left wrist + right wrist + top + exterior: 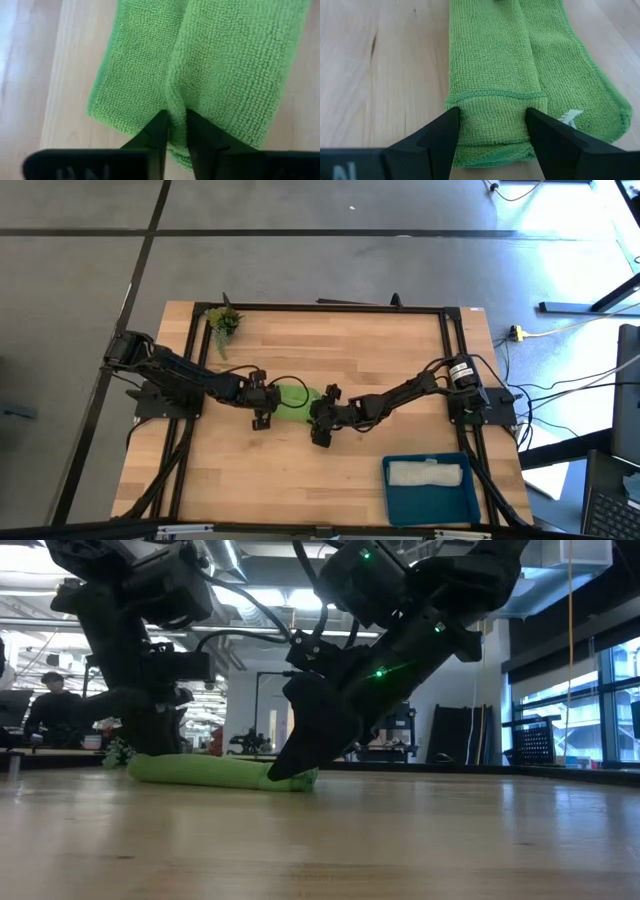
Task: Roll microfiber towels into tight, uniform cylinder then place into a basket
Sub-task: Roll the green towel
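Note:
The lime green towel (293,398) lies on the wooden table's middle as a long, narrow, folded band; it also shows in the low view (200,770). My left gripper (271,396) is shut on its left end and my right gripper (314,409) is part open around its right end. The pale grey-white towel (425,473) lies rolled inside the teal-blue basket (388,495) at the near right corner. My left gripper pinches a raised lengthwise ridge of the green towel (176,111) between its two nearly closed fingers, close to the towel's end, several layers thick. The towel lies flat on the table. My right gripper holds the folded-over end of the towel (492,117) between its two wide-set fingers (442,132), and the band narrows between them. The fingers slant down from the right (290,772). The towel rests on the table.
A small leafy plant sprig (223,320) lies at the table's far left corner. A black frame rail (330,308) runs round the table. People and furniture show in the room beyond in the low view.

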